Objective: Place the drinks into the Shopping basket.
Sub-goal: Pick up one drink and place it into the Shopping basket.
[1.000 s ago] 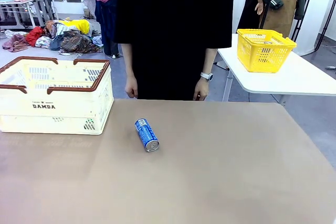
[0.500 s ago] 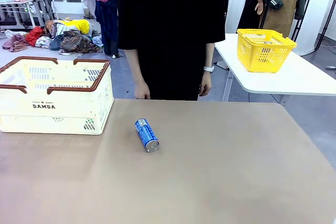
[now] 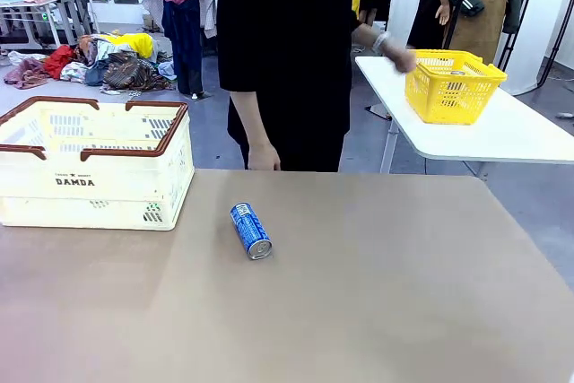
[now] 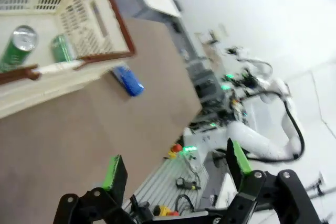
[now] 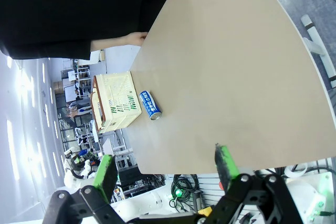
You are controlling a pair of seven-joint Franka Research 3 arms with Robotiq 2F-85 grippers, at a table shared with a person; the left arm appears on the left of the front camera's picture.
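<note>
**Jaw state.** My left jaws are open. Their green pads (image 4: 114, 171) stand wide apart with nothing between them, raised clear of the tan table (image 3: 386, 293). My right jaws are likewise open and empty, held high above the table's near right corner.

**Task items.**
- The large cream-white slotted plastic basket with dark brown rim and handles (image 3: 94, 190), marked "DAMDA", sits at the table's left edge, toward the far side.
- Two slim green drink cans lie inside the basket, as the left wrist view shows. One presents its silver top (image 4: 23, 38); the other (image 4: 63, 49) lies just beside it.
- One slim blue drink can with white lettering (image 3: 250, 230) lies on its side on the table, outside the basket. It is near the basket's near right corner, left of the table's middle, and its silver end points toward the near edge. It touches nothing but the table.

**Surroundings.** A person in black stands at the far edge. One hand (image 3: 263, 158) hangs at that edge. The other hand (image 3: 399, 56) reaches to a yellow mesh basket (image 3: 453, 89) on a separate white table (image 3: 502, 136).
</note>
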